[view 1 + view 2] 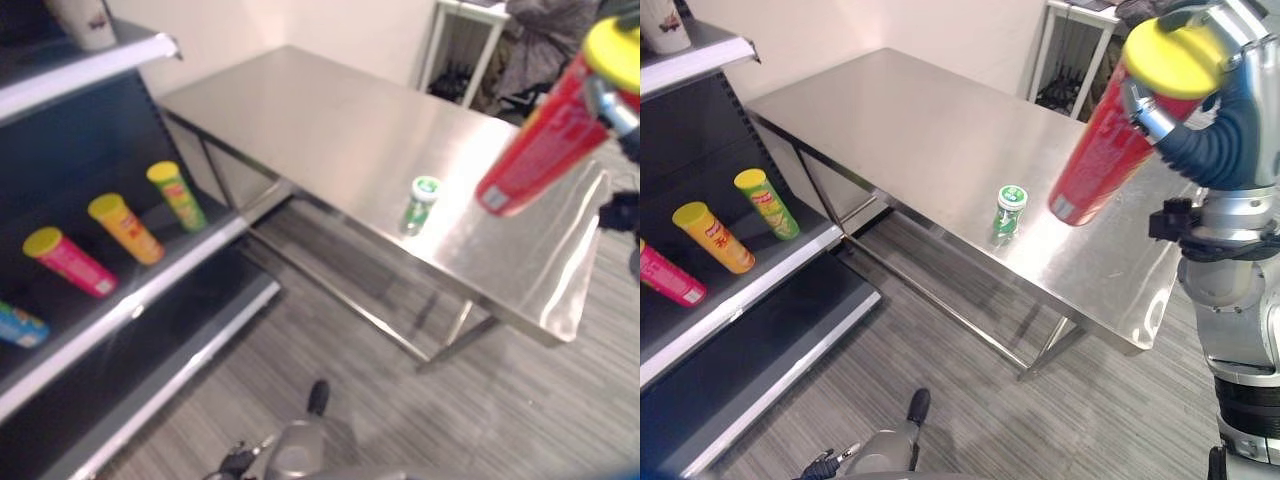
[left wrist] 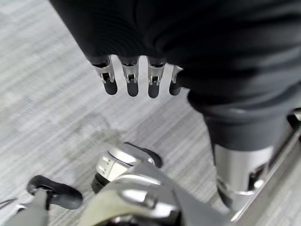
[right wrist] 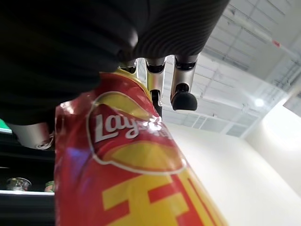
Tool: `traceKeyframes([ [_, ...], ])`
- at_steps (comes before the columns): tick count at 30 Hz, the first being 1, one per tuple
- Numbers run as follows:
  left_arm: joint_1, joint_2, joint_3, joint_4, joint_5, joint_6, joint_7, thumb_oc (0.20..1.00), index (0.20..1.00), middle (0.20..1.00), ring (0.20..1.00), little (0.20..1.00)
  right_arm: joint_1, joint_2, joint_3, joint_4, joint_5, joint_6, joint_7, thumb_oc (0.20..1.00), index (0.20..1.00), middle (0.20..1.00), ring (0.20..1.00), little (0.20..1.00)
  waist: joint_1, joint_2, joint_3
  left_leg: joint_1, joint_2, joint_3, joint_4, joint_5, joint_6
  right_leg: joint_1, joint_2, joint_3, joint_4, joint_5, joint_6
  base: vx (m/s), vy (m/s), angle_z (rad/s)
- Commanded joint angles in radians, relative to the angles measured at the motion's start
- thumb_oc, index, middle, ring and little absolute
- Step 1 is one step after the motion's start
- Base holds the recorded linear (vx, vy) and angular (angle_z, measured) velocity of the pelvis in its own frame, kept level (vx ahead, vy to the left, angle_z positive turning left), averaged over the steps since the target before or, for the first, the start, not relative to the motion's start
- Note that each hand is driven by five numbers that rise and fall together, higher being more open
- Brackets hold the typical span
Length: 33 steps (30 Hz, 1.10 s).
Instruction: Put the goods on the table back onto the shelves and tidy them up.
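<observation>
Over on the left, the dark shelves [image 1: 790,255] carry a row of crisp tubes standing upright on the middle board: a pink tube [image 1: 70,262], an orange tube [image 1: 712,237] and a green tube [image 1: 767,203], each with a yellow lid, near one another but apart. At the left edge of that board stands something blue [image 1: 18,324], probably another tube. A white cup [image 1: 84,22] stands on the top shelf. Low down by the floor, the left hand [image 2: 134,77] hangs with straight fingers, holding nothing. On the steel table [image 1: 920,130] a small green jar [image 1: 1009,211] stands upright near the front edge. Rightmost, the right hand [image 1: 1160,95] is curled round a red tube [image 1: 1110,150] with a yellow lid, held tilted above the table.
</observation>
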Motion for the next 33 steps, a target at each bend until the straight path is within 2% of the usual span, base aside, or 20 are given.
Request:
traceKeyframes([
  [1,-0.018,-0.010,-0.028,0.064,-0.033,-0.010,0.007,1.000,1.000,1.000,1.000,1.000,-0.055,-0.046,-0.098,-0.079,0.003,-0.013,-0.052,0.200,0.200,0.200,0.200,0.200,-0.001,0.006,-0.045,0.117,0.102,-0.029,0.154,-0.030,-0.086,-0.111,-0.065,0.046,0.001,0.070,0.080,-0.14,0.041,0.12],
  [6,-0.030,-0.012,-0.055,0.071,0.036,-0.013,0.004,1.000,1.000,1.000,1.000,1.000,-0.100,-0.067,-0.075,-0.112,0.030,-0.041,-0.019,0.200,0.200,0.200,0.200,0.200,-0.050,0.010,-0.072,0.273,0.176,0.033,0.256,-0.065,-0.100,-0.151,-0.093,0.000,-0.018,0.119,0.088,-0.18,0.129,0.42],
  [8,-0.044,-0.016,-0.100,0.059,0.083,-0.020,0.012,1.000,1.000,1.000,1.000,1.000,-0.140,-0.088,-0.050,-0.120,0.062,-0.059,-0.010,0.200,0.200,0.200,0.200,0.200,-0.094,0.029,-0.098,0.379,0.249,0.069,0.261,-0.028,-0.128,-0.203,-0.125,-0.044,-0.014,0.153,0.105,-0.33,0.370,1.05],
  [9,-0.058,-0.019,-0.135,0.053,0.109,-0.023,0.013,1.000,1.000,1.000,1.000,1.000,-0.161,-0.113,-0.043,-0.117,0.072,-0.061,-0.011,0.200,0.200,0.200,0.200,0.200,-0.127,0.044,-0.115,0.432,0.301,0.091,0.239,0.033,-0.153,-0.241,-0.159,-0.077,-0.001,0.172,0.123,-0.28,0.319,1.00],
  [10,-0.059,-0.020,-0.135,0.053,0.110,-0.023,0.014,1.000,1.000,1.000,1.000,1.000,-0.163,-0.115,-0.042,-0.116,0.072,-0.061,-0.011,0.200,0.200,0.200,0.200,0.200,-0.129,0.044,-0.116,0.430,0.300,0.089,0.233,0.040,-0.153,-0.244,-0.161,-0.079,-0.001,0.175,0.122,-0.42,0.537,1.43],
  [11,-0.073,-0.025,-0.182,0.045,0.139,-0.026,0.012,1.000,1.000,1.000,1.000,1.000,-0.184,-0.139,-0.033,-0.107,0.080,-0.058,-0.014,0.200,0.200,0.200,0.200,0.200,-0.160,0.062,-0.130,0.471,0.352,0.109,0.210,0.097,-0.179,-0.280,-0.211,-0.105,0.022,0.194,0.144,-0.23,0.295,1.04],
  [13,-0.083,-0.031,-0.222,0.035,0.166,-0.026,0.010,1.000,1.000,1.000,1.000,1.000,-0.189,-0.158,-0.033,-0.097,0.080,-0.053,-0.017,0.200,0.200,0.200,0.200,0.200,-0.189,0.077,-0.145,0.493,0.390,0.120,0.177,0.146,-0.203,-0.315,-0.271,-0.123,0.044,0.223,0.167,-0.32,0.491,0.91],
  [16,-0.085,-0.036,-0.242,0.023,0.174,-0.024,0.009,1.000,1.000,1.000,1.000,1.000,-0.191,-0.180,-0.038,-0.092,0.078,-0.042,-0.018,0.200,0.200,0.200,0.200,0.200,-0.199,0.088,-0.150,0.490,0.401,0.114,0.157,0.161,-0.212,-0.326,-0.308,-0.132,0.058,0.237,0.192,-0.21,0.423,0.83],
  [17,-0.084,-0.044,-0.265,0.004,0.179,-0.022,-0.001,1.000,1.000,1.000,1.000,1.000,-0.184,-0.172,-0.034,-0.085,0.064,-0.024,-0.012,0.200,0.200,0.200,0.200,0.200,-0.210,0.105,-0.151,0.503,0.380,0.111,0.110,0.070,-0.211,-0.343,-0.354,-0.117,0.077,0.279,0.222,-0.20,0.472,0.68],
  [20,-0.101,-0.041,-0.283,0.007,0.210,-0.013,-0.011,1.000,1.000,1.000,1.000,1.000,-0.120,-0.136,-0.096,-0.099,0.020,0.008,0.009,0.200,0.200,0.200,0.200,0.200,-0.228,0.090,-0.140,0.550,0.317,0.155,0.022,-0.177,-0.208,-0.350,-0.455,-0.101,0.069,0.365,0.281,-0.31,0.578,0.60],
  [21,-0.111,-0.041,-0.279,0.010,0.225,-0.011,-0.012,1.000,1.000,1.000,1.000,1.000,-0.069,-0.126,-0.127,-0.094,0.000,0.029,0.014,0.200,0.200,0.200,0.200,0.200,-0.243,0.083,-0.130,0.569,0.290,0.169,-0.024,-0.228,-0.213,-0.356,-0.493,-0.108,0.055,0.476,0.290,-0.31,0.486,0.55],
  [23,-0.104,-0.018,-0.254,0.011,0.232,-0.008,-0.008,1.000,1.000,1.000,1.000,1.000,-0.027,-0.075,-0.134,-0.116,-0.011,0.033,0.027,0.200,0.200,0.200,0.200,0.200,-0.218,0.061,-0.094,0.576,0.211,0.171,-0.061,-0.250,-0.182,-0.339,-0.536,-0.113,0.009,0.630,0.290,-0.30,0.372,0.60],
  [24,-0.093,-0.009,-0.241,0.010,0.230,-0.012,-0.006,1.000,1.000,1.000,1.000,1.000,-0.013,-0.049,-0.129,-0.114,-0.012,0.039,0.023,0.200,0.200,0.200,0.200,0.200,-0.210,0.058,-0.072,0.577,0.193,0.191,-0.065,-0.253,-0.173,-0.345,-0.561,-0.147,0.019,0.649,0.290,-0.36,0.377,0.50],
  [25,-0.087,-0.004,-0.228,0.001,0.219,-0.010,-0.005,1.000,1.000,1.000,1.000,1.000,0.013,-0.023,-0.122,-0.121,0.004,0.034,0.019,0.200,0.200,0.200,0.200,0.200,-0.212,0.061,-0.053,0.565,0.179,0.187,-0.065,-0.240,-0.160,-0.350,-0.563,-0.148,0.011,0.649,0.290,-0.42,0.506,0.21],
  [27,-0.067,0.005,-0.189,-0.008,0.192,-0.012,0.002,1.000,1.000,1.000,1.000,1.000,0.074,0.030,-0.129,-0.128,0.037,0.030,0.035,0.200,0.200,0.200,0.200,0.200,-0.200,0.056,-0.047,0.523,0.124,0.157,-0.065,-0.228,-0.112,-0.316,-0.495,-0.072,0.032,0.542,0.288,-0.31,0.466,0.07],
  [28,-0.067,0.006,-0.189,-0.008,0.192,-0.012,0.002,1.000,1.000,1.000,1.000,1.000,0.075,0.031,-0.130,-0.129,0.037,0.030,0.036,0.200,0.200,0.200,0.200,0.200,-0.200,0.052,-0.047,0.521,0.120,0.156,-0.065,-0.225,-0.111,-0.320,-0.500,-0.070,0.037,0.540,0.288,-0.15,0.266,0.10],
  [29,-0.062,0.005,-0.183,-0.002,0.191,-0.010,0.002,1.000,1.000,1.000,1.000,1.000,0.082,0.049,-0.122,-0.128,0.057,0.019,0.048,0.200,0.200,0.200,0.200,0.200,-0.195,0.051,-0.049,0.509,0.100,0.149,-0.065,-0.221,-0.094,-0.312,-0.458,-0.049,0.072,0.471,0.273,-0.17,0.316,-0.07],
  [30,-0.052,0.000,-0.161,0.025,0.182,-0.003,0.000,1.000,1.000,1.000,1.000,1.000,0.121,0.095,-0.099,-0.130,0.119,-0.012,0.081,0.200,0.200,0.200,0.200,0.200,-0.191,0.055,-0.052,0.491,0.069,0.139,-0.065,-0.210,-0.065,-0.304,-0.342,-0.007,0.137,0.344,0.238,-0.17,0.309,-0.08],
  [31,-0.052,0.001,-0.160,0.026,0.182,-0.003,0.000,1.000,1.000,1.000,1.000,1.000,0.122,0.096,-0.100,-0.130,0.120,-0.012,0.081,0.200,0.200,0.200,0.200,0.200,-0.190,0.053,-0.054,0.488,0.069,0.140,-0.065,-0.207,-0.066,-0.309,-0.342,-0.005,0.141,0.342,0.235,-0.16,0.307,-0.02],
  [33,-0.042,-0.008,-0.139,0.040,0.154,0.000,-0.007,1.000,1.000,1.000,1.000,1.000,0.164,0.159,-0.044,-0.143,0.190,-0.047,0.124,0.200,0.200,0.200,0.200,0.200,-0.185,0.054,-0.054,0.469,0.050,0.133,-0.065,-0.190,-0.044,-0.333,-0.241,0.023,0.227,0.246,0.201,-0.10,0.184,0.11],
])
